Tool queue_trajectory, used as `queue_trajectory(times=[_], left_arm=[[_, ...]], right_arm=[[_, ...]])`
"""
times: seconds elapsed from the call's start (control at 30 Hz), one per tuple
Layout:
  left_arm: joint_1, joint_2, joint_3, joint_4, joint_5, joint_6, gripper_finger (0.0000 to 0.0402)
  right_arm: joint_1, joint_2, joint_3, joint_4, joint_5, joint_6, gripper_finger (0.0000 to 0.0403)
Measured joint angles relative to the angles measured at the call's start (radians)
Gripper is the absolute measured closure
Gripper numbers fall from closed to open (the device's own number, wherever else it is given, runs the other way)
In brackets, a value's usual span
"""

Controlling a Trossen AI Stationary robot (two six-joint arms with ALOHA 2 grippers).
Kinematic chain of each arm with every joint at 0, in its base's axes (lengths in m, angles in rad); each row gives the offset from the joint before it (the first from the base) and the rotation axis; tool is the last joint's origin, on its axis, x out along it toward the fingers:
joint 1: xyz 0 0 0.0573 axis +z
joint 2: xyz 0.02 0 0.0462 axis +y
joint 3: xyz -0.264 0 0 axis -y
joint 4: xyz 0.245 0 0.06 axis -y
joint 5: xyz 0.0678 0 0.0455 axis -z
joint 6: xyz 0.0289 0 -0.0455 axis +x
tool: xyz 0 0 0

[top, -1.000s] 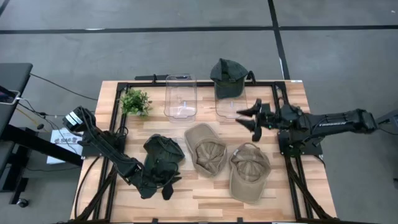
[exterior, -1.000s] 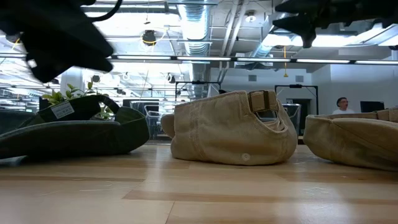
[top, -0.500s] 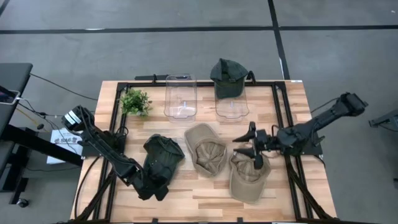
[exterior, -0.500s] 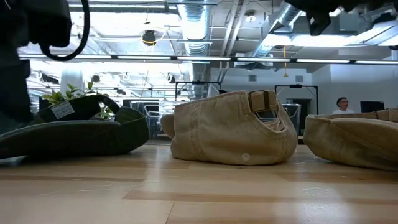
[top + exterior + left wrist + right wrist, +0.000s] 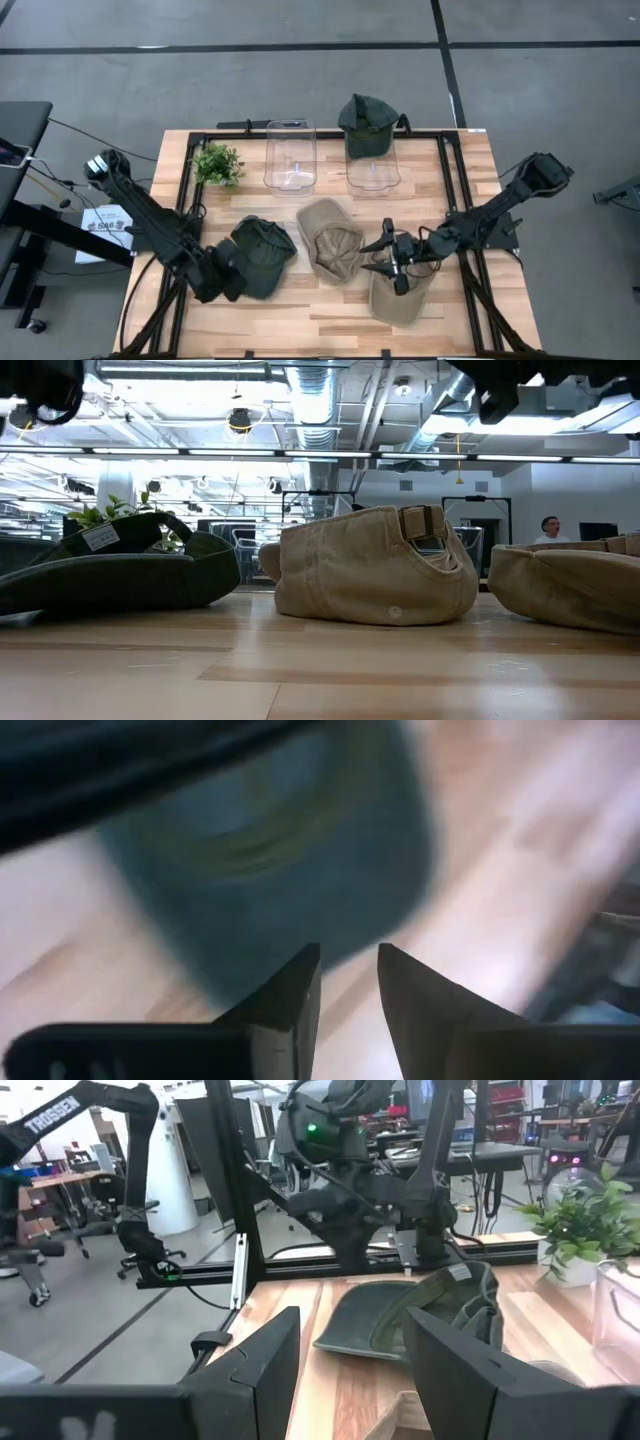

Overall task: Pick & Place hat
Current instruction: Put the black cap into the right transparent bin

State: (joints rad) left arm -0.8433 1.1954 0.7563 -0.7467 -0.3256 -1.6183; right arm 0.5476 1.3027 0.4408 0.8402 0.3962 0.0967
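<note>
Four caps are being shown on the wooden table [image 5: 470, 190]. A dark green cap [image 5: 262, 256] is lying at about eight o'clock from the table's middle, a tan cap [image 5: 331, 240] is lying near the middle, and a second tan cap [image 5: 398, 290] is lying at about five o'clock. Another dark green cap [image 5: 366, 119] is sitting on top of a clear container [image 5: 372, 170] at twelve o'clock, with a second clear container [image 5: 290, 155] just beside it at eleven o'clock and a small potted plant [image 5: 217, 163] at ten o'clock.

The left gripper [image 5: 228, 282] is being held low at the nine o'clock edge of the green cap on the table; in the left wrist view its fingers [image 5: 290, 995] are standing a little apart with nothing seen between them, the cap lying blurred beyond them. The right gripper [image 5: 388, 257] is hanging over the second tan cap, its fingers [image 5: 262, 1355] spread apart and empty. In the low view, a person [image 5: 549, 529] is being seen far off in the room behind the table.
</note>
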Motion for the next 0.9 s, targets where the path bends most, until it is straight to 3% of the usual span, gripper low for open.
queue_trajectory(times=[0.1, 0.33, 0.9], left_arm=[[0.002, -0.014, 0.000, -0.080, 0.039, -0.070, 0.0302], [0.023, 0.048, 0.000, -0.086, 0.042, -0.084, 0.0302], [0.046, 0.103, 0.000, -0.160, 0.070, -0.093, 0.0302]], right_arm=[[0.001, 0.051, 0.000, 0.057, 0.000, 0.000, 0.0233], [0.002, 0.106, 0.001, 0.123, -0.004, 0.000, 0.0233], [0.022, 0.104, 0.001, 0.141, -0.057, 0.000, 0.0232]])
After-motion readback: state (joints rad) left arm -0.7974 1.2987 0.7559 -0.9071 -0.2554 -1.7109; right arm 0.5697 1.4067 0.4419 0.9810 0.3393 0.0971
